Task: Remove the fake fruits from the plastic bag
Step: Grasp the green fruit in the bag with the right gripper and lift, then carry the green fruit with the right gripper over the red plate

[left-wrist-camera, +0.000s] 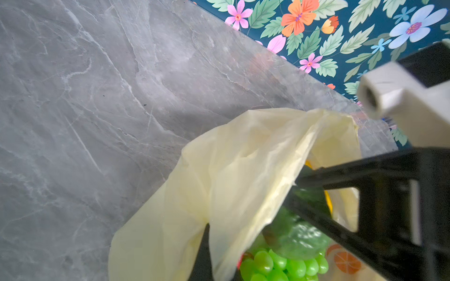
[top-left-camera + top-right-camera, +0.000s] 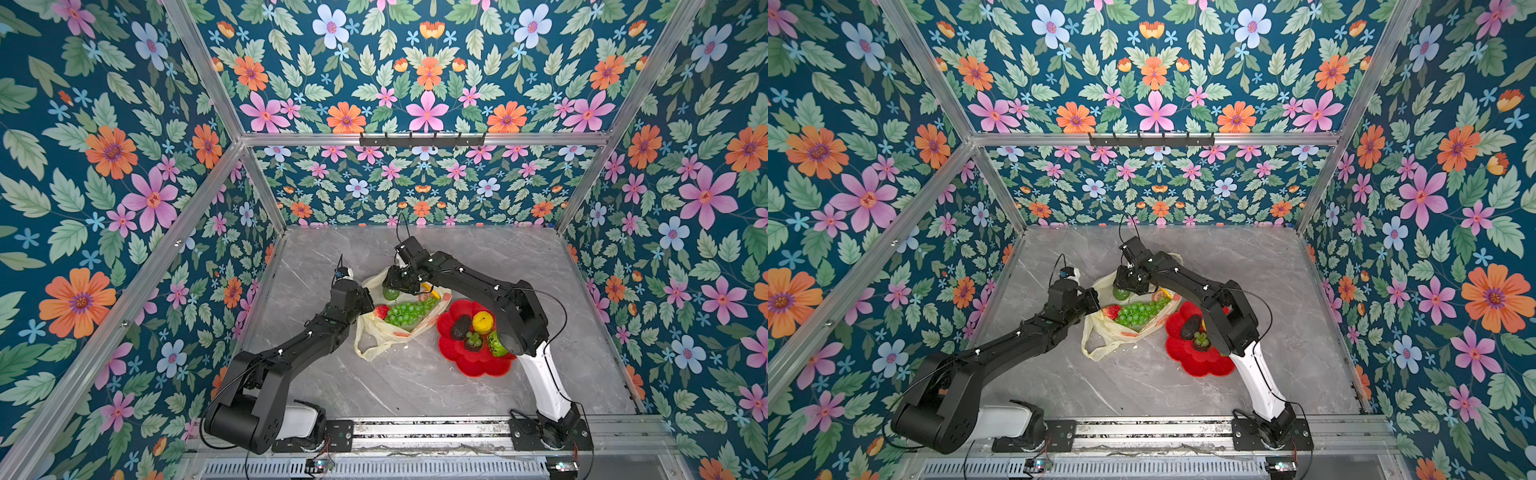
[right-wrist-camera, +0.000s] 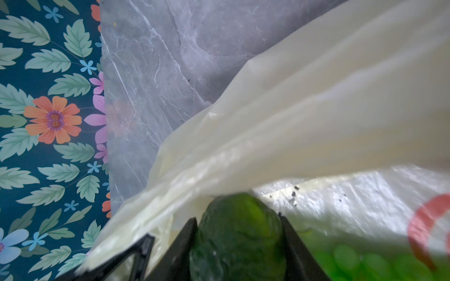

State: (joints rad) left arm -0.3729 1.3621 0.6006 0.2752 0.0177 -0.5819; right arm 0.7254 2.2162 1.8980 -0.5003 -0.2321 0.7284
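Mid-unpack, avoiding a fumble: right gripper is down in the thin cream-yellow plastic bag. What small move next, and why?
Probably lift the right gripper straight up. Its jaws press both sides of the dark green plastic fruit inside the translucent cream-yellow plastic bag, whose rim the shut left gripper holds up.

plastic bag (image 2: 368, 330): translucent cream-yellow, orange fruit-slice prints. grape bunch (image 2: 405, 313) bright green, strawberry (image 2: 381, 311) red, dark green fruit (image 3: 238, 238) glossy. plate (image 2: 473, 363) solid red; lemon (image 2: 483, 321) yellow, avocado (image 2: 460, 327) near-black. desk (image 2: 415, 382): grey marble, pale veins. walls (image 2: 124, 166): teal, with orange, pink and pale-blue flowers.
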